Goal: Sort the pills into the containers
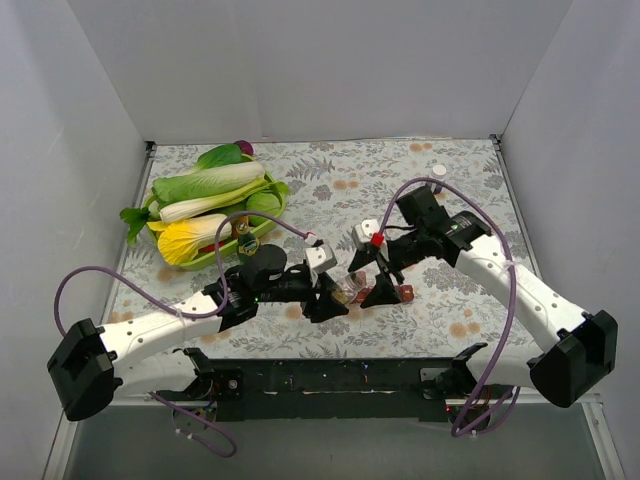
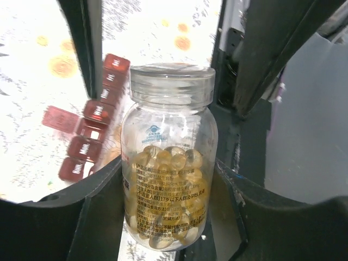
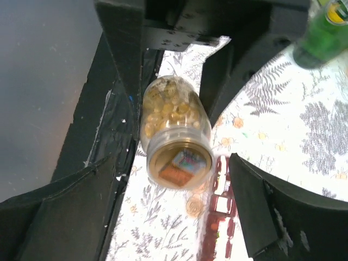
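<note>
The containers (image 2: 99, 111), a dark-red strip of joined compartments, lie on the patterned cloth between the two arms. One flap stands open off the strip's side and the others look shut. Just above the strip hangs a clear pill bottle (image 2: 168, 157), part filled with amber gel pills (image 2: 168, 179). The left gripper (image 1: 328, 298) is clamped on its body, one finger pressed to each side. The right gripper (image 1: 370, 283) is released, its jaws spread wide either side of the capped end with a gap on both sides. I judge the main risk to be the round, smooth bottle turning in the left grip when the cap is twisted. The other is capsules pouring out in a rush and scattering off the closed lids. The left wrist view shows the clear cap seated and the raised flap. Both wrist views show the free gaps beside the cap, and the right one a green bottle (image 3: 321, 32) well beyond the strip. From overhead the bottle is mostly hidden.
</note>
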`<state>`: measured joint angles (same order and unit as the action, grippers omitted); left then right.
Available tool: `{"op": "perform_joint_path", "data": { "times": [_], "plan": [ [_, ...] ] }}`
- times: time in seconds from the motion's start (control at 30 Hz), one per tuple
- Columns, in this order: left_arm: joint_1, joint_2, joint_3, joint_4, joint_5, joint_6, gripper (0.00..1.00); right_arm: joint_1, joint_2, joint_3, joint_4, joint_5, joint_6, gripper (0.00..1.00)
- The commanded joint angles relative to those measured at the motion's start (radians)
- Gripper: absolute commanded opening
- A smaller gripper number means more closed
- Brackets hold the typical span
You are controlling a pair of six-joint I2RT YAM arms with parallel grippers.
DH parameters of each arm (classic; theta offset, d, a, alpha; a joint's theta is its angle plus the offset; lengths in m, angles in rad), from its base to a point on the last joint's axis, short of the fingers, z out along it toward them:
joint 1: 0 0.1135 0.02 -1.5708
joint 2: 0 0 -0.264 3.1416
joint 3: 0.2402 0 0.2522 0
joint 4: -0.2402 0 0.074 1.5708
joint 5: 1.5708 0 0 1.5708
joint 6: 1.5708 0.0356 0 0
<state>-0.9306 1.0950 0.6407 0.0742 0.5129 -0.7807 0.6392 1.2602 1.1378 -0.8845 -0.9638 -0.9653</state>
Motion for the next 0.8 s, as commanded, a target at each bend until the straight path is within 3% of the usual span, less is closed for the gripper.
{"op": "perform_joint_path", "data": {
  "times": [0.0, 0.07, 0.17, 0.53, 0.77],
  "plan": [
    [-0.004, -0.030, -0.015, 0.076, -0.138, 0.028, 0.00, -0.079, -0.074, 0.008, 0.196, -0.052, 0.463, 0.93],
    [-0.014, -0.023, -0.015, 0.097, -0.195, 0.034, 0.00, -0.096, -0.091, -0.028, 0.264, -0.001, 0.723, 0.94],
    [-0.039, -0.003, -0.009, 0.127, -0.296, 0.038, 0.00, -0.101, -0.088, -0.056, 0.305, 0.048, 0.897, 0.94],
    [-0.059, 0.069, 0.022, 0.182, -0.327, 0.034, 0.00, -0.101, -0.055, -0.112, 0.435, 0.079, 1.073, 0.85],
    [-0.059, 0.082, 0.022, 0.177, -0.315, 0.032, 0.00, -0.102, -0.041, -0.105, 0.438, 0.092, 1.076, 0.68]
  ]
}}
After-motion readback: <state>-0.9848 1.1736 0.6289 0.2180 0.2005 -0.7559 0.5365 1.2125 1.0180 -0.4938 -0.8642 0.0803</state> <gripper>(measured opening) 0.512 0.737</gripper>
